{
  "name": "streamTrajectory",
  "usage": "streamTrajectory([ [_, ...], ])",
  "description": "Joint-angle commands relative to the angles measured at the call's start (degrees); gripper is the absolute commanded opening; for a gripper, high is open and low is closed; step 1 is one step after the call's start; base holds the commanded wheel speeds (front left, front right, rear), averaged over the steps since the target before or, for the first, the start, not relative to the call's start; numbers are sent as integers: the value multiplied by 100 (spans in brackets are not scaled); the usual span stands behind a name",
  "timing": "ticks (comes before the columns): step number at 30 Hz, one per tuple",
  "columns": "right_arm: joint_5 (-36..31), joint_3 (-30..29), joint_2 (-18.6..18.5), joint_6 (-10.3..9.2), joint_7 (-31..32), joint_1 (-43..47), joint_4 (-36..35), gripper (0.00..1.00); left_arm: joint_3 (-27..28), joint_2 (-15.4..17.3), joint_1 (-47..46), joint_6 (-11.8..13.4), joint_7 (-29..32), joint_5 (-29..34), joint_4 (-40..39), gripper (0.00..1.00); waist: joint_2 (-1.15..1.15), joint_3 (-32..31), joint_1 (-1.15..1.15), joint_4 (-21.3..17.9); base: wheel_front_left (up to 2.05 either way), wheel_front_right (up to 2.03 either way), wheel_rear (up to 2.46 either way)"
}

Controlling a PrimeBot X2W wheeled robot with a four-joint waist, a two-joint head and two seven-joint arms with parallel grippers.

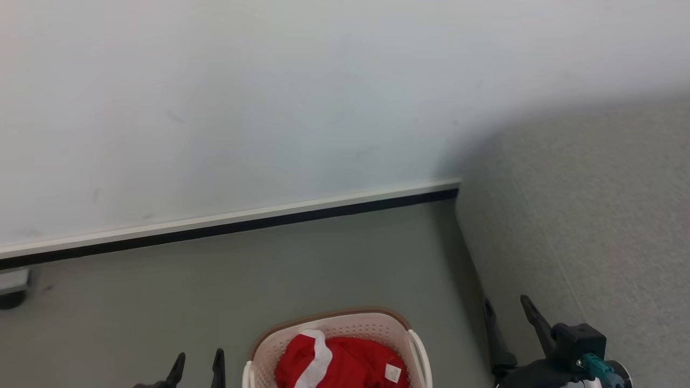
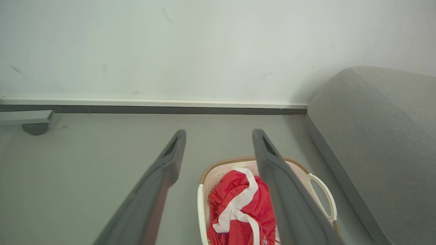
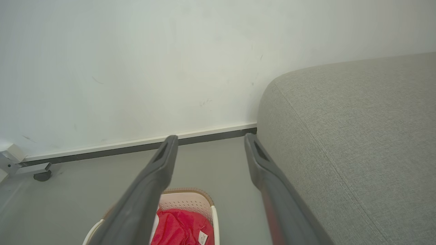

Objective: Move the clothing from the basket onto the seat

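- Basket (image 1: 345, 330) down at 6 o'clock in the head view, parked on the grey floor (image 1: 215, 302), cut off by the bottom edge.
- Red clothing (image 1: 350, 369) piled inside it, white band draped over the top, little white tag toward 4 o'clock of the pile.
- Seat (image 1: 593, 215) over at 3 o'clock, near the basket with a strip of floor between.
- Left gripper (image 1: 198, 362) poking in at 7 o'clock, just beside the basket, fingers spread apart, gripping nothing.
- Right gripper (image 1: 506, 304) at 5 o'clock, up against the seat's edge in that view (touching or not, can't tell), fingers wide apart too, empty.
- In the left wrist view, basket and clothing at 6 o'clock, partly behind one finger.
- White wall (image 1: 269, 108) at 12 o'clock, dark baseboard (image 1: 242, 222) under it, some caster (image 1: 13, 293) at 9 o'clock.
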Motion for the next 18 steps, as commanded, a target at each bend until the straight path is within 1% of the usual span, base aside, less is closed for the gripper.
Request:
streamTrajectory([
  [1,-17,7,-10,4,-19,-37,-30,100,-3,14,-68,-7,3,-7,8,100,0,272,0,-403,0,0,0],
  [6,23,117,-10,4,-70,-182,-71,100,-122,-17,-383,-82,140,-108,494,100,0,713,0,-1026,0,0,0],
  [10,113,153,-5,4,-174,-294,-70,100,-245,9,-802,-140,290,-36,948,100,0,1136,0,-1468,0,0,0],
  [14,250,198,-3,4,-330,-393,-45,100,-371,93,-1280,-125,538,92,1438,100,0,1641,0,-1845,0,0,0],
  [18,437,254,-1,4,-528,-510,26,100,-446,276,-1761,-35,929,237,1993,100,0,2196,0,-2171,0,0,0],
])
